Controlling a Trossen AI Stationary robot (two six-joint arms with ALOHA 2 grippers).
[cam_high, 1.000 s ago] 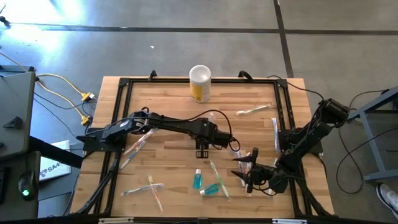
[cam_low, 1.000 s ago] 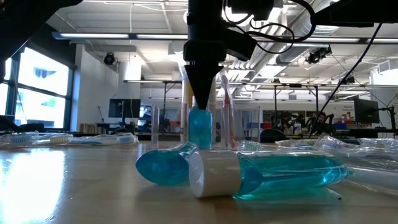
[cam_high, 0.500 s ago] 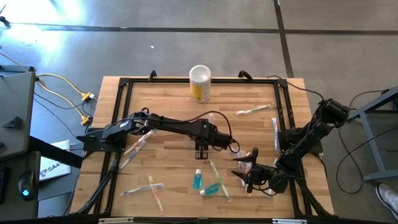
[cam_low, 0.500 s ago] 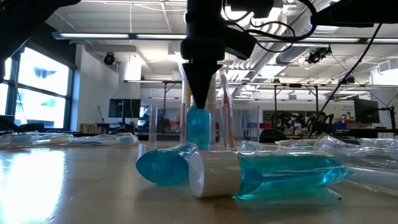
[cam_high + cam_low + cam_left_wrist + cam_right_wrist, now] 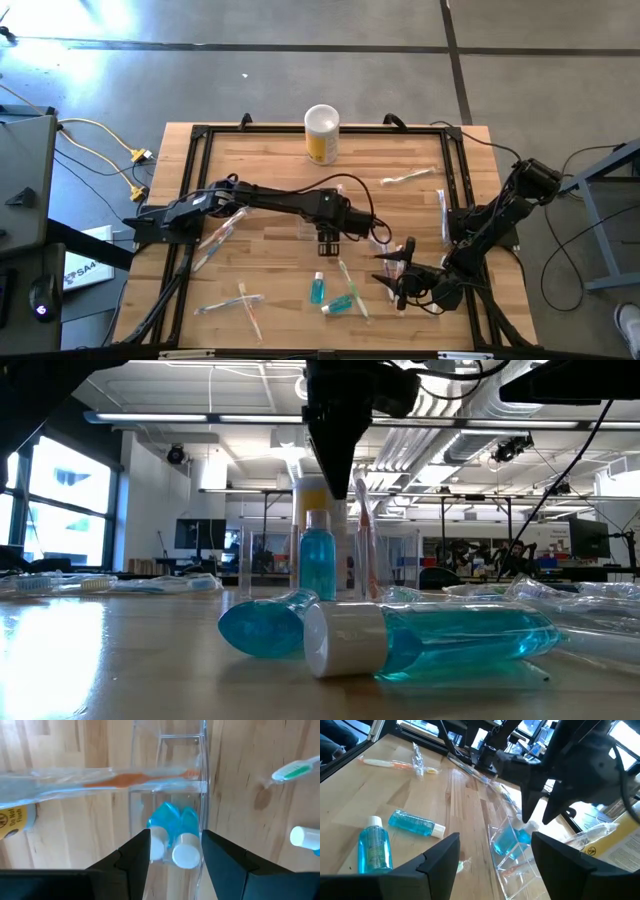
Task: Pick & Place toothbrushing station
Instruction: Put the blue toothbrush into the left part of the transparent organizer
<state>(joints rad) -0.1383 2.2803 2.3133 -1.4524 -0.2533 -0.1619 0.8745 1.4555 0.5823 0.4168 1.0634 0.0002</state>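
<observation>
From above, the left gripper [image 5: 327,243] hovers mid-table over the clear holder [image 5: 312,229], the right gripper [image 5: 398,272] nearby, both parted and empty. Both wrist views show two teal tubes [image 5: 172,832] inside. At table height, wooden tabletop [image 5: 120,660] meets a workshop beyond.

Clear glossy plastic holder [image 5: 170,795]; teal translucent plastic tubes [image 5: 172,827]; smooth wood-plank table [image 5: 270,160].
</observation>
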